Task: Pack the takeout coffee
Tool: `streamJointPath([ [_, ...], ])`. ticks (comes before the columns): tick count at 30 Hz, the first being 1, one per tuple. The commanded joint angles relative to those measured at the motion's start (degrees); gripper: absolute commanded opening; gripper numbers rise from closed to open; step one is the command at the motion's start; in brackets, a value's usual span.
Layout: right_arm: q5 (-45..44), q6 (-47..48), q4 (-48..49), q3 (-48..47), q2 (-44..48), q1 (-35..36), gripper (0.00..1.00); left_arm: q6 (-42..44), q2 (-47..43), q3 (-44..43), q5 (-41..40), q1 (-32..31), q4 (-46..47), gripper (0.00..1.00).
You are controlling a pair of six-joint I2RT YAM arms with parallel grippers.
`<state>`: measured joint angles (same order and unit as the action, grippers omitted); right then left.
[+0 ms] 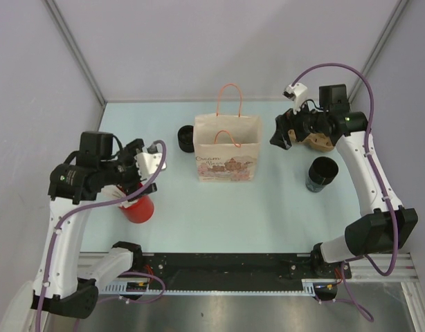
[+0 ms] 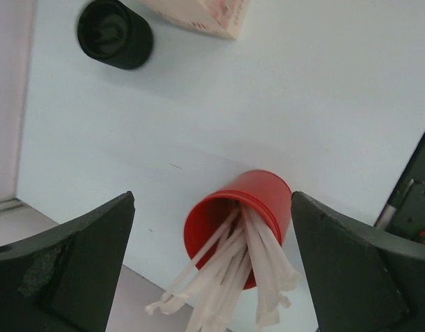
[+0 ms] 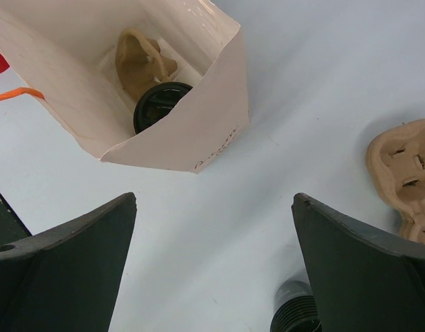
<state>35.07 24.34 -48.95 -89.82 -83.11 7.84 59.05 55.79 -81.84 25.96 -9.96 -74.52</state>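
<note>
A paper bag (image 1: 226, 149) with orange handles stands open mid-table. In the right wrist view the bag (image 3: 199, 131) holds a black lidded coffee cup (image 3: 160, 105) and a brown pulp cup carrier (image 3: 140, 62). A second lidded black cup (image 1: 187, 138) stands just left of the bag. An open black cup (image 1: 322, 173) stands to its right. My right gripper (image 1: 283, 135) hovers open right of the bag, empty (image 3: 214, 199). My left gripper (image 1: 142, 169) is open above a red cup (image 2: 243, 221) full of paper-wrapped straws, with nothing held (image 2: 212, 200).
Another pulp carrier (image 3: 406, 173) lies on the table below my right wrist, near the back right. The enclosure walls close in the table on the left, right and back. A black rail (image 1: 219, 266) runs along the near edge.
</note>
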Motion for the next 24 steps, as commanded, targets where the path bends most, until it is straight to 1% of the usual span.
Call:
streamJointPath([
  [1, -0.62, 1.06, 1.22, 0.26, 0.50, 0.51, 1.00, 6.08, -1.03, 4.76, -4.06, -0.06, -9.41, 0.99],
  [7, -0.70, 1.15, 1.31, 0.70, -0.12, 0.34, 1.00, 6.43, -1.91, 9.06, -9.86, -1.56, -9.50, 0.99],
  [14, -0.44, 0.97, 1.40, 0.96, -0.39, 0.08, 1.00, 5.47, -5.86, 12.49, -13.38, -1.91, -9.59, 0.96],
  [21, -0.53, 0.62, 1.40, 1.05, -0.91, 0.07, 1.00, 5.55, -8.59, 15.75, -13.65, -2.08, -9.59, 0.92],
  [24, -0.35, 0.54, 1.57, 1.05, -0.91, -0.10, 1.00, 5.64, -8.42, 16.54, -13.65, -2.09, -9.59, 0.87],
])
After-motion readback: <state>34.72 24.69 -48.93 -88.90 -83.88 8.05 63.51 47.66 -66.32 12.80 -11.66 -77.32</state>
